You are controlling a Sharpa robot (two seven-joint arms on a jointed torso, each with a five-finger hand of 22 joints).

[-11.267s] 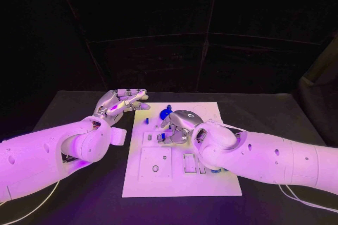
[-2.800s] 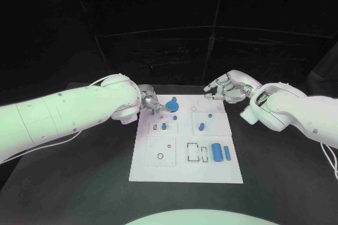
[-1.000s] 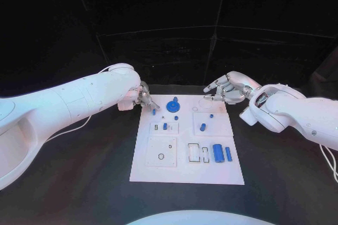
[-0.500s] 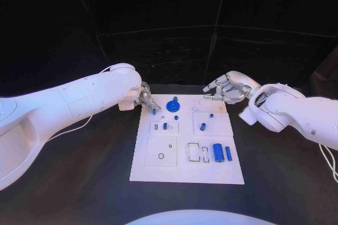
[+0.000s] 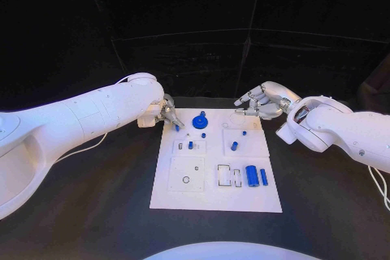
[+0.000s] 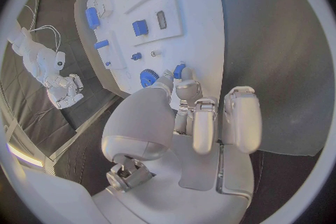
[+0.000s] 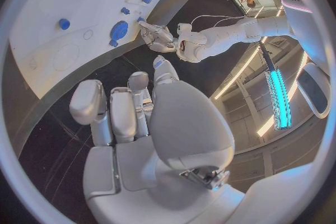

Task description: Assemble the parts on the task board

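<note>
The left hand (image 5: 167, 114) sits at the far left corner of the task board (image 5: 215, 199), its fingertips pinching a small blue peg (image 6: 179, 71) that stands just beside the blue gear (image 5: 199, 123). Over the last second this hand has edged a little inward toward the gear, peg tip close to the board, so I judge it is closing its grip on the peg where it stands, to pick it up. The right hand (image 5: 261, 102) is now hovering off the far right corner above the worktop (image 5: 97, 215), fingers curled in and holding nothing. The other parts lie where they were: two blue cylinders (image 5: 256, 177) side by side near the board's right edge, small blue pieces in the middle blocks
</note>
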